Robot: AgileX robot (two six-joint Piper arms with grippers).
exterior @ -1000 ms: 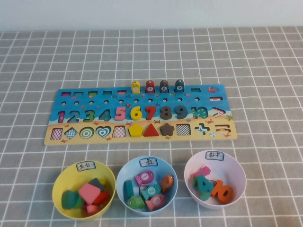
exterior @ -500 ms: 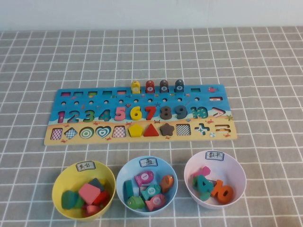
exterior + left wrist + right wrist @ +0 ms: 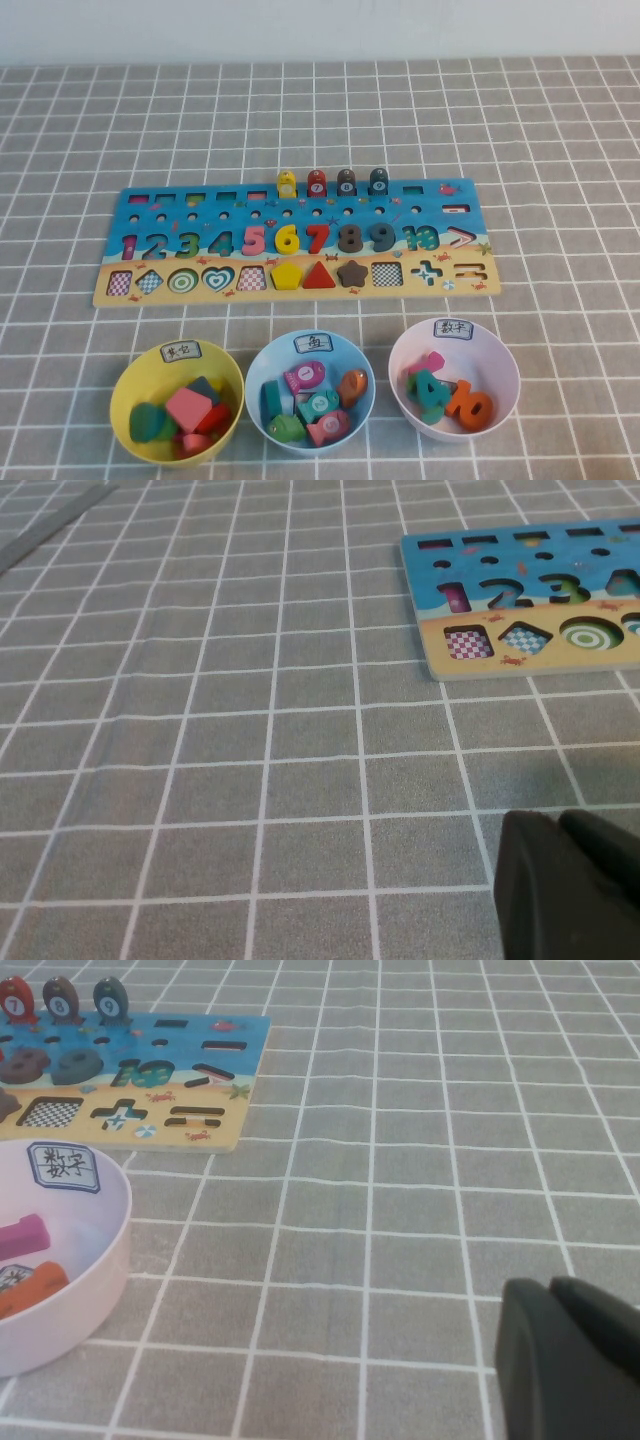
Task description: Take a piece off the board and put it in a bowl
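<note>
The long blue-and-tan board [image 3: 297,240] lies across the middle of the table. A flat pink piece [image 3: 188,407] rests inside the yellow bowl [image 3: 128,385] at the front left, on top of other coloured blocks. Neither arm shows in the high view. In the left wrist view my left gripper [image 3: 560,822] hovers low over bare cloth, shut and holding nothing, with the board's left end [image 3: 520,630] beyond it. My right gripper [image 3: 550,1288] is likewise shut and holds nothing, off to the side of the board's right end [image 3: 150,1070].
A light blue bowl [image 3: 262,362] holding fish pieces and a pale pink bowl [image 3: 505,368] holding numbers stand in a row with the yellow one. The pink bowl's wall [image 3: 100,1260] is near the right gripper. Grey checked cloth covers the table.
</note>
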